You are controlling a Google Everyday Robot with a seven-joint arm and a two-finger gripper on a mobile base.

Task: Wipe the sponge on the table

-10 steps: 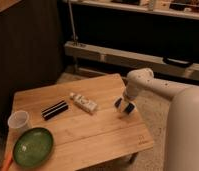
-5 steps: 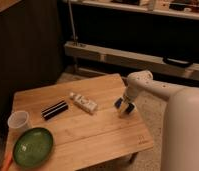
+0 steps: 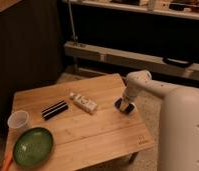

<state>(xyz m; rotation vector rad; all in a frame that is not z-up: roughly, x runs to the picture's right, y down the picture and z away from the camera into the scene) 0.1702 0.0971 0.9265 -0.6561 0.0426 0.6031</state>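
No text, brand, number or sign could be read. Markings on the white bottle point(image 3: 83, 103) were illegible, as was a small mark near the desk's point(image 3: 103, 131) front right corner. The gripper point(image 3: 125, 105) was low at the desk's right edge.

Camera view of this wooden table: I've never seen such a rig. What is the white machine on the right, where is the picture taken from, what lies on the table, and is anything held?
The white shape on the right is a mobile robot with one arm. At the arm's end is its pincer, the part that grasps. There is one camera, looking down from above; where it is mounted is unknown. On the low wooden table are a green plate, a pale cup, a black-and-white striped bar and a white bottle lying on its side. The pincer is down near the table's right edge, at a small bluish block, the sponge. Whether it has hold of it does not show.
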